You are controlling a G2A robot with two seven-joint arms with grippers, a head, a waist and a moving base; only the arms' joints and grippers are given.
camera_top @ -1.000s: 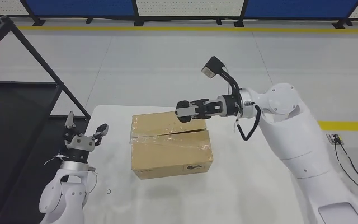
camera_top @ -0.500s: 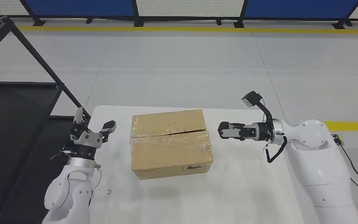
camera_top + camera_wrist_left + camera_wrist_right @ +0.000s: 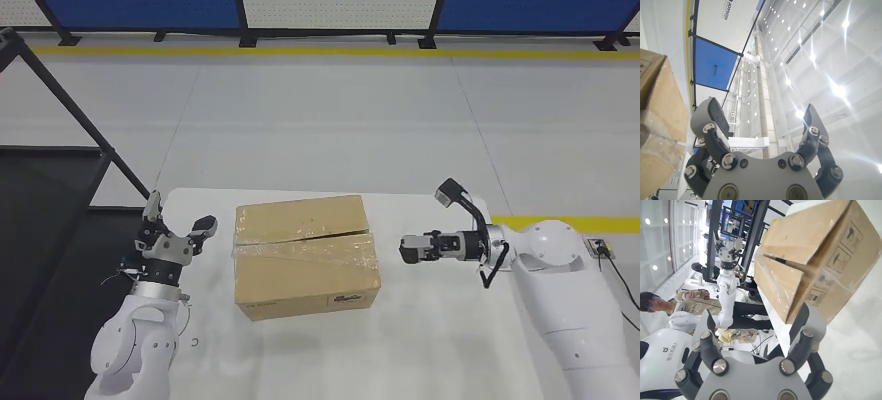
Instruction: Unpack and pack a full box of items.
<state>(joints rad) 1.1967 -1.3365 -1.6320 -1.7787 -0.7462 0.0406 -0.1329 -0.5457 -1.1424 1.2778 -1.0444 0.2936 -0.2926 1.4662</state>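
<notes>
A brown cardboard box [image 3: 305, 254] stands in the middle of the white table [image 3: 450, 330], its top flaps closed with clear tape across the seam. My left gripper [image 3: 178, 226] is at the table's left edge, pointing upward, open and empty, a short way from the box's left side. In the left wrist view its fingers [image 3: 718, 113] spread wide against the ceiling, with the box [image 3: 660, 113] at the side. My right gripper [image 3: 406, 248] hangs level just right of the box, open and empty. In the right wrist view the box [image 3: 806, 262] is close ahead of that open gripper [image 3: 755, 321].
A black metal frame [image 3: 70, 130] stands off the table's left side. The table's right half and front strip are bare. A yellow floor line [image 3: 320, 50] and blue panels run along the far wall. The right wrist view takes in the left arm [image 3: 726, 275] beyond the box.
My right arm swung from over the box's top down to its right side, then edged slightly away. My left gripper shifted slightly toward the box.
</notes>
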